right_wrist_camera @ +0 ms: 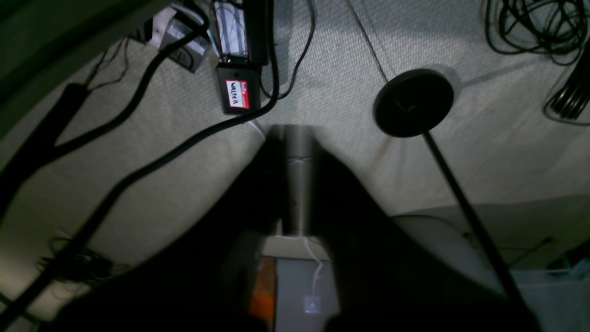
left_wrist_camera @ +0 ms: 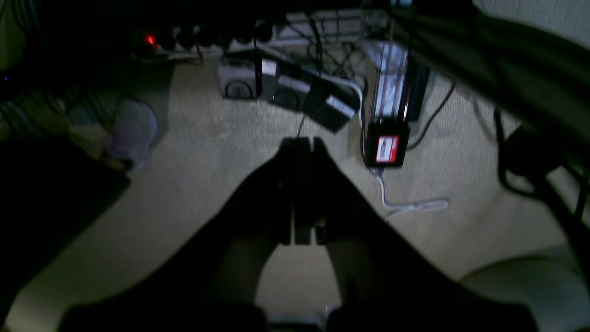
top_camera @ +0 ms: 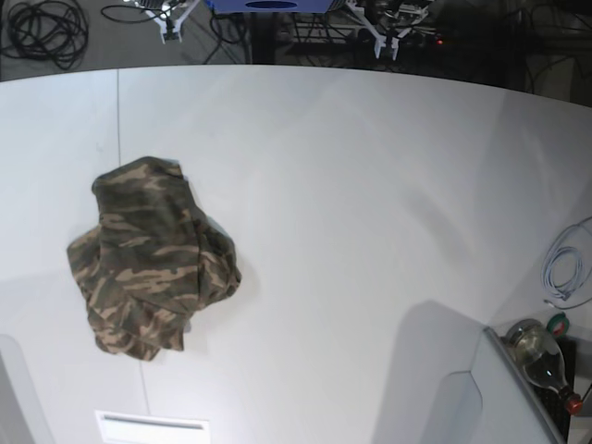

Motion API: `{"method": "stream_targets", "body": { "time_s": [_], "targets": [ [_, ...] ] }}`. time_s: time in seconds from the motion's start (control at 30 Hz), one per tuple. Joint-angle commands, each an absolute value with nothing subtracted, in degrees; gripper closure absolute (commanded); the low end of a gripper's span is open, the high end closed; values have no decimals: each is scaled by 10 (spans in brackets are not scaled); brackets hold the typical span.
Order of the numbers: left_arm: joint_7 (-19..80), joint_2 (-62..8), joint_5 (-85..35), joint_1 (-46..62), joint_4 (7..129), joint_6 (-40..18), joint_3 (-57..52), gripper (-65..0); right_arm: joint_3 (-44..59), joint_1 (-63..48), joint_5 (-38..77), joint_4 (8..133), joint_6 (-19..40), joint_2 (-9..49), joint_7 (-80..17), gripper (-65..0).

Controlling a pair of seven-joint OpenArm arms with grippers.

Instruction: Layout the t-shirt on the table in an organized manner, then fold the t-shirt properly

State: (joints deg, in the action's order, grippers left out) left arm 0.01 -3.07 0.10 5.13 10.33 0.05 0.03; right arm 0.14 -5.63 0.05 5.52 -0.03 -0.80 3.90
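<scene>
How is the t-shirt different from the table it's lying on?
The t-shirt has a camouflage print in green, brown and tan; the table is plain white. The t-shirt is crumpled in a bunched heap; the table is flat and smooth. The t-shirt covers only a small patch near one side; the table is far wider. Neither is being touched by an arm.

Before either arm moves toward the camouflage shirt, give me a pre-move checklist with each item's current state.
1. Camouflage-print cloth t-shirt on the wide white table: ok.
2. Shirt laid flat: not ok, it lies bunched in a heap.
3. Bare table around the heap for spreading: ok.
4. Left gripper free of cloth: ok, jaws shut on nothing, pointing at the carpet.
5. Right gripper free of cloth: ok, slightly open and empty.
6. Collar and sleeves located: cannot tell, hidden in the folds.
</scene>
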Motion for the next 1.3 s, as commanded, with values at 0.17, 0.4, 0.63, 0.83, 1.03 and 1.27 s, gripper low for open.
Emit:
{"method": "stream_targets", "body": {
  "time_s": [0.17, 0.4, 0.63, 0.83, 1.03, 1.27],
  "targets": [
    [0, -34, 1, 57, 103, 3, 6, -329, 2, -63, 0, 56, -4, -4, 45, -90],
    [-1, -34, 0, 64, 106, 3, 0, 0, 2, -69, 0, 56, -4, -3, 45, -90],
    [-66, -33, 0, 87, 109, 3, 0, 0, 0, -80, 0, 66, -4, -4, 48, -14],
    [-96, -42, 6, 109, 109, 3, 6, 0, 1, -97, -1, 94, -4, -3, 45, -3],
    [-92, -49, 7, 110, 108, 3, 7, 0, 1, -109, 0, 93, -4, -3, 47, -3],
    [-96, -66, 7, 133, 109, 3, 7, 0, 2, -164, 0, 155, -4, -3, 45, -2]
  ]
}}
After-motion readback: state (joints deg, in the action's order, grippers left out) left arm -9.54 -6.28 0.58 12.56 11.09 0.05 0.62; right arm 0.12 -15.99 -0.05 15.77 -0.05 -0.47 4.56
